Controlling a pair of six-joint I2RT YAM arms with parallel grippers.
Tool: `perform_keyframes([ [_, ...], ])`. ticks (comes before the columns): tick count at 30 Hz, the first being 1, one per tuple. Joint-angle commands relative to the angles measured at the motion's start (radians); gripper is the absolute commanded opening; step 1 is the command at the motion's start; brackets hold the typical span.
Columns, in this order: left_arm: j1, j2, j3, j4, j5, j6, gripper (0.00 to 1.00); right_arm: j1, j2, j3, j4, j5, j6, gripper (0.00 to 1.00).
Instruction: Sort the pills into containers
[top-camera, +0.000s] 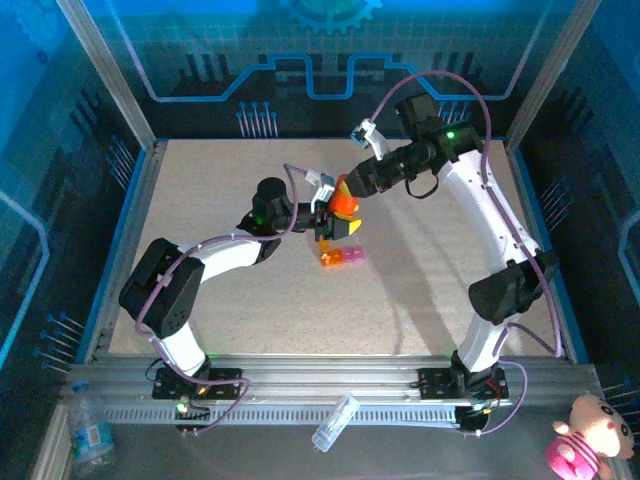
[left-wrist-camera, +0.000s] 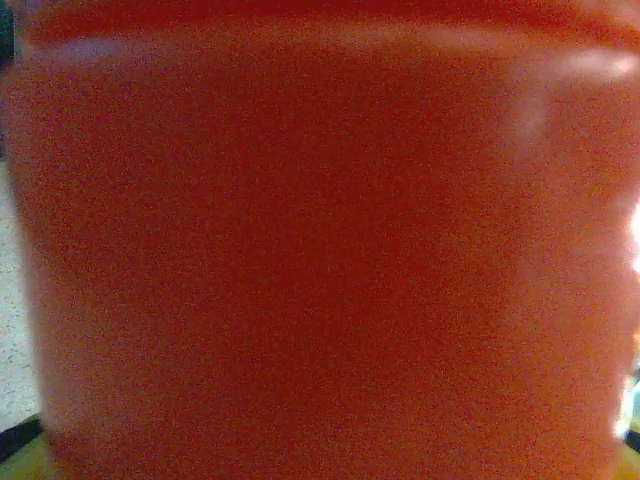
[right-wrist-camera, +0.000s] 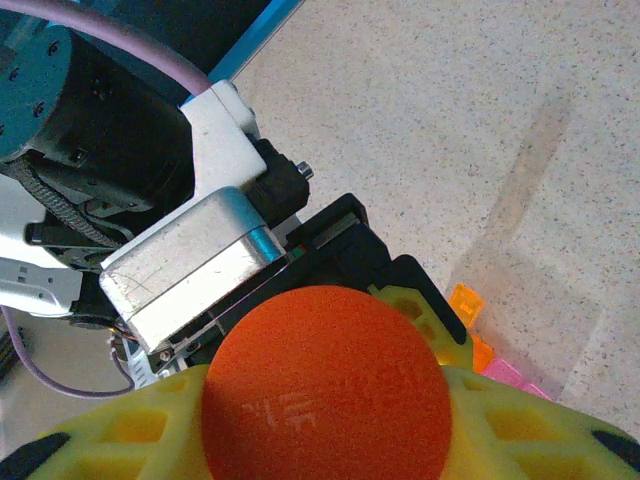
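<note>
Mid-table, both arms meet over one spot.

Left gripper (top-camera: 338, 222) reaches in from the left and is clamped on the orange bottle (top-camera: 345, 207), holding it upright well above the table (top-camera: 430, 300). In the left wrist view the bottle wall (left-wrist-camera: 320, 250) sits right against the lens, blurred, with a pale strip of table at the left edge.

Right gripper (top-camera: 351, 186) comes in from the far right and arrives at the bottle from above. In the right wrist view its yellow fingers (right-wrist-camera: 115, 440) lie against both sides of the round orange cap (right-wrist-camera: 325, 385), so the jaws are closed on the cap. Faint raised lettering on the cap, unreadable. Behind it sit the left arm's metal wrist block and black gripper body.

Containers (top-camera: 340, 258): a short orange-and-pink strip lying flat on the table, just on the near side of the bottle, and neither gripper touches them. In the right wrist view they show (right-wrist-camera: 480, 345) beside the fingers, orange cell farther, pink cell nearer. Contents cannot be made out.

Off the table, on the near rail: a clear vial (top-camera: 335, 423). A pink plush toy (top-camera: 590, 437) sits at the near right corner.
</note>
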Motion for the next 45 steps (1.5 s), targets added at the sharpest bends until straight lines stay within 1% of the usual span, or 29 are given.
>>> perform_keyframes([
  [1,-0.004,-0.009,0.024,0.046,0.007,0.011,0.00,0.017,-0.001,-0.048,0.019,-0.023,0.020,0.30],
  [2,-0.005,-0.007,0.022,0.045,-0.001,0.013,0.06,0.015,-0.010,-0.068,0.039,-0.022,0.031,0.28],
  [3,-0.005,-0.008,0.021,0.046,-0.010,0.015,0.15,0.014,-0.021,-0.089,0.058,-0.020,0.038,0.26],
  [7,-0.002,-0.012,0.006,0.047,-0.034,0.028,0.31,-0.009,-0.071,-0.188,0.145,-0.009,0.084,0.23],
  [10,-0.003,-0.017,-0.007,0.043,-0.042,0.036,0.38,-0.040,-0.108,-0.267,0.214,-0.002,0.121,0.23],
  [12,-0.002,-0.016,-0.016,0.041,-0.042,0.039,0.41,-0.061,-0.126,-0.315,0.252,-0.002,0.140,0.23],
  [17,-0.003,-0.010,-0.047,0.045,-0.048,0.050,0.51,-0.097,-0.144,-0.402,0.312,0.015,0.167,0.23],
  [19,-0.004,-0.006,-0.061,0.051,-0.051,0.054,0.58,-0.108,-0.147,-0.426,0.335,0.022,0.175,0.22],
  [20,-0.002,-0.006,-0.068,0.051,-0.053,0.057,0.66,-0.115,-0.147,-0.441,0.349,0.023,0.182,0.22],
  [22,-0.003,-0.004,-0.079,0.051,-0.060,0.061,0.75,-0.127,-0.146,-0.460,0.364,0.021,0.189,0.22],
  [23,-0.002,-0.002,-0.082,0.051,-0.062,0.063,0.82,-0.133,-0.145,-0.472,0.374,0.022,0.190,0.22],
  [24,-0.001,-0.002,-0.088,0.050,-0.067,0.064,0.93,-0.138,-0.143,-0.481,0.380,0.026,0.191,0.22],
  [25,-0.002,-0.003,-0.092,0.048,-0.074,0.068,0.99,-0.142,-0.142,-0.491,0.387,0.032,0.193,0.22],
  [29,0.003,-0.012,-0.120,0.061,-0.112,0.069,0.99,-0.166,-0.145,-0.550,0.437,0.085,0.212,0.22],
  [33,0.006,-0.036,-0.168,0.118,-0.203,0.069,0.99,-0.190,-0.160,-0.627,0.523,0.181,0.248,0.22],
  [38,0.012,-0.084,-0.204,0.119,-0.353,0.093,0.99,-0.199,-0.208,-0.743,0.680,0.363,0.285,0.22],
  [45,0.015,-0.151,-0.209,0.004,-0.536,0.134,0.99,-0.191,-0.280,-0.931,0.925,0.595,0.302,0.22],
])
